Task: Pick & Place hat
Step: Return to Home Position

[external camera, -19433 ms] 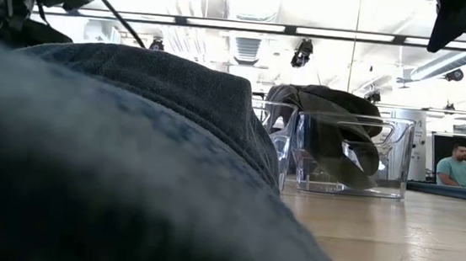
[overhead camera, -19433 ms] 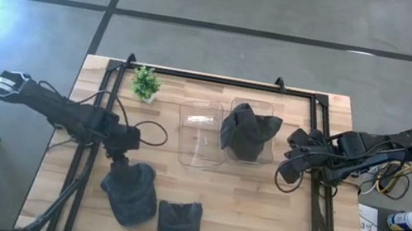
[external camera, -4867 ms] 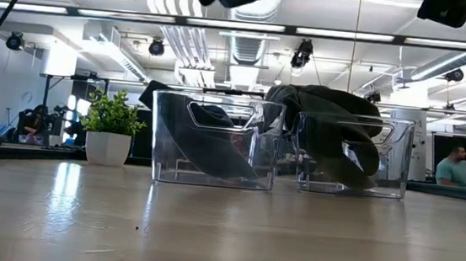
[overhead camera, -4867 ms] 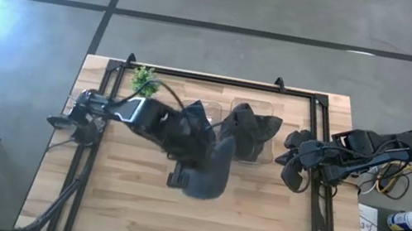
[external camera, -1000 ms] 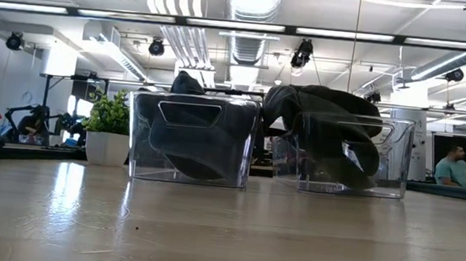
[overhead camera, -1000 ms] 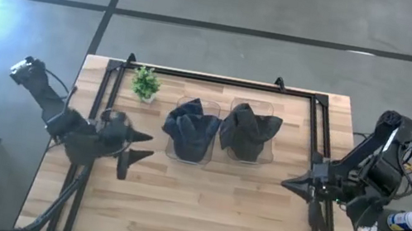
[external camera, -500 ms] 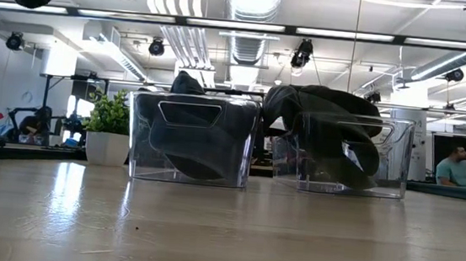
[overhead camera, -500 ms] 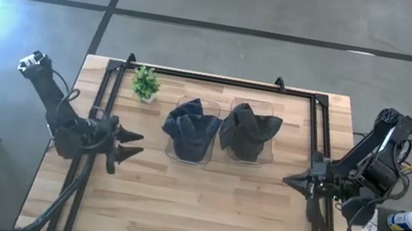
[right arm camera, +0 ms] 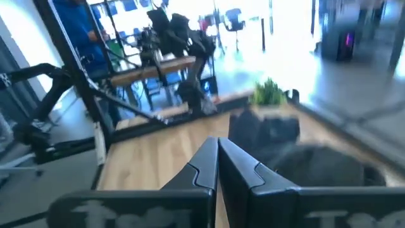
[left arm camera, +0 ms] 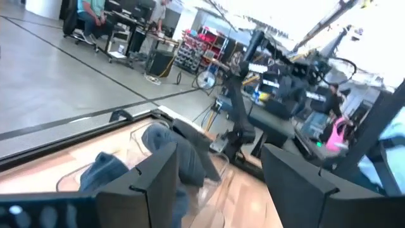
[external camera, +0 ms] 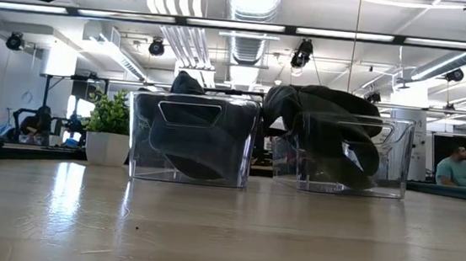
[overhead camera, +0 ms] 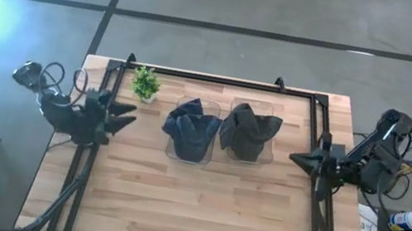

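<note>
Two dark hats sit crumpled in two clear bins side by side at the table's middle. The bluish hat (overhead camera: 190, 125) fills the left bin (external camera: 191, 140). The grey-black hat (overhead camera: 249, 131) fills the right bin (external camera: 351, 155) and bulges over its rim. My left gripper (overhead camera: 128, 118) is open and empty, hovering over the table's left edge with its fingers toward the bins (left arm camera: 221, 183). My right gripper (overhead camera: 293, 157) is shut and empty, hovering by the right rail (right arm camera: 218, 166). In both wrist views the hats lie farther off (left arm camera: 179, 151) (right arm camera: 262, 130).
A small potted plant (overhead camera: 145, 83) stands at the far left, near the left bin (external camera: 110, 128). A black frame rail (overhead camera: 220, 79) runs along the far edge and down both sides. Bare wooden tabletop (overhead camera: 191, 205) spans the near half. A person (external camera: 455, 164) sits far behind.
My left gripper has risen and moved toward the table's far edge, staying open. My right gripper has risen, still shut. Both hats and bins have stayed where they were.
</note>
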Controlling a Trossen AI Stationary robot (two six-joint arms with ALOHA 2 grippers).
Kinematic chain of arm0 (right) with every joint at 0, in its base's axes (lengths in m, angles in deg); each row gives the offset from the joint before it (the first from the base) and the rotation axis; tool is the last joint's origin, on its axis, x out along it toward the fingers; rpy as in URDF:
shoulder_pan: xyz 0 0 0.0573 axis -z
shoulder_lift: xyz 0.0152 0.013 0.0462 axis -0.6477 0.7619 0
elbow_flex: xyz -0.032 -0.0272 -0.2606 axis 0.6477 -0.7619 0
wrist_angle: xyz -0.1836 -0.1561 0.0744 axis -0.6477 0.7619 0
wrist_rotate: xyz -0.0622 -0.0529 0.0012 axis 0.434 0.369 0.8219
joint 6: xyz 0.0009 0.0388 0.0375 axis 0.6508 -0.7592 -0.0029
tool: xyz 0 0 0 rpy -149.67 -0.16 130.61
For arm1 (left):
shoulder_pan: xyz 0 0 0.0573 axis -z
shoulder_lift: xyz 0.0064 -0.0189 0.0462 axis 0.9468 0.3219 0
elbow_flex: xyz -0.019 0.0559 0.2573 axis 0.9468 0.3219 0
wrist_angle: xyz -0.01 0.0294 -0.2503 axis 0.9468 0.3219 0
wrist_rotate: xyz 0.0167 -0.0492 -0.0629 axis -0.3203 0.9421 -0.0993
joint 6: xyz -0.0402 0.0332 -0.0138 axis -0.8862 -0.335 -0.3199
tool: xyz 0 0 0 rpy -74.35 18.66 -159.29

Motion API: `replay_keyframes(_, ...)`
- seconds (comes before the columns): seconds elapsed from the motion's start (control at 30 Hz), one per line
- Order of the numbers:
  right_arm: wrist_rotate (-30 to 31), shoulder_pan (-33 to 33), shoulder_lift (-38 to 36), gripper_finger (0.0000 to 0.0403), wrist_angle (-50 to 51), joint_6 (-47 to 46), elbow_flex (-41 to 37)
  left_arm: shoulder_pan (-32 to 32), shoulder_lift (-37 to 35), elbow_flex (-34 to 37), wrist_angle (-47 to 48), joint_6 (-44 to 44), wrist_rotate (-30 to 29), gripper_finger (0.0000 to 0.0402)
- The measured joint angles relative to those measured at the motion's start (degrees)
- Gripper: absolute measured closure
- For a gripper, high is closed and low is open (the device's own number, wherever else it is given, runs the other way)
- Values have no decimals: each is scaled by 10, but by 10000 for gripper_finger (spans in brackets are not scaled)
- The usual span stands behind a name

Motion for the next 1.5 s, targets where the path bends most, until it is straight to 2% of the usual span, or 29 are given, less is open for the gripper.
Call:
replay_keyframes(0.07, -42, 45, 1, 394, -92, 91, -23, -45, 5, -1, -5, 4, 41, 184)
replay_keyframes(0.13, -106, 108, 0, 394, -132, 134, -39, -94, 12, -3, -4, 10, 94, 184)
replay_keyframes(0.3, -347, 298, 6, 394, -138, 148, -45, -224, 40, -27, -8, 14, 250, 184)
replay_keyframes(0.4, -473, 399, 12, 394, -138, 165, -39, -284, 70, -46, -9, 15, 320, 184)
replay_keyframes(0.5, -568, 487, 10, 394, -139, 180, -34, -332, 105, -66, -5, 20, 366, 184)
replay_keyframes(0.6, -628, 552, 7, 394, -124, 182, -34, -381, 132, -84, 20, 25, 411, 184)
replay_keyframes(0.77, -648, 611, 8, 394, -66, 204, -34, -467, 151, -79, 46, 55, 514, 184)
replay_keyframes(0.9, -648, 627, 8, 394, -52, 205, -38, -508, 136, -43, 44, 60, 556, 184)
replay_keyframes(1.1, -636, 627, 8, 394, -49, 185, -51, -507, 100, 55, -11, 36, 562, 184)
replay_keyframes(1.3, -595, 627, 10, 394, -36, 88, -61, -507, 88, 124, -42, -11, 543, 184)
replay_keyframes(1.43, -592, 627, 8, 394, 9, 98, -64, -507, 89, 148, -44, -42, 550, 184)
replay_keyframes(1.5, -570, 627, 7, 394, -4, 159, -84, -507, 89, 163, -65, 18, 550, 184)
